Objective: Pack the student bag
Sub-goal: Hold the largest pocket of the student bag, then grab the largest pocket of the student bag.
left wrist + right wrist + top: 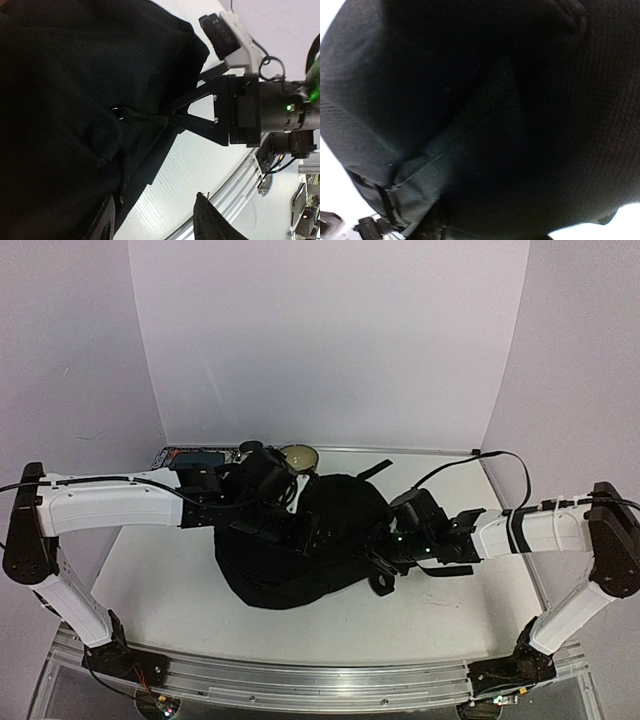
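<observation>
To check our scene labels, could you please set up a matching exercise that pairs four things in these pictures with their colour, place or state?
Things:
1. backpack
2. bowl
3. book
4. right gripper

Descriptions:
A. blue, at the far edge, left of the bowl
B. pinching a strap on the backpack
C. black, in the middle of the table
D. yellowish, just behind the backpack

Pairs: 1-C, 2-D, 3-A, 4-B
</observation>
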Controlling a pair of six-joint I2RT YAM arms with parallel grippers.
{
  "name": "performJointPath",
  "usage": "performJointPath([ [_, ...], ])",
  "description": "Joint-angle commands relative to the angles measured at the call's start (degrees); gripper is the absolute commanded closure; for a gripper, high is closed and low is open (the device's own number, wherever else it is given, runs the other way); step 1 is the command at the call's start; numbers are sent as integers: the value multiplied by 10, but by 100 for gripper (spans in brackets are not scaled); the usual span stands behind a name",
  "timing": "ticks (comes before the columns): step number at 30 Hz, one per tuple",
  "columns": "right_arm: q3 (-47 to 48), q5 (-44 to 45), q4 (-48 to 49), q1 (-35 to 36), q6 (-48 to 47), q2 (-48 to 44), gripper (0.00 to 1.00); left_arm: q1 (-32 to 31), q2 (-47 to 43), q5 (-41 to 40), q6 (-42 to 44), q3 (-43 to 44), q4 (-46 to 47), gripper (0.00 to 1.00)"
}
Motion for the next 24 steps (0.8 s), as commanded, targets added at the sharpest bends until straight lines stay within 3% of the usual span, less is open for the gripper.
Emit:
performJointPath([
  [1,10,-14,36,0,-18,-9,79,-2,28,-4,5,38,17,48],
  [6,11,-19,36,0,-27,-14,92,-2,59,6,3,54,15,52],
  [12,11,-25,36,0,-30,-14,93,-2,90,-7,-1,74,-14,57],
  [18,19,-34,36,1,-34,-7,93,-5,124,-16,10,96,-23,68],
  [24,24,-39,36,0,-34,-6,93,-19,147,-55,21,109,-34,68],
])
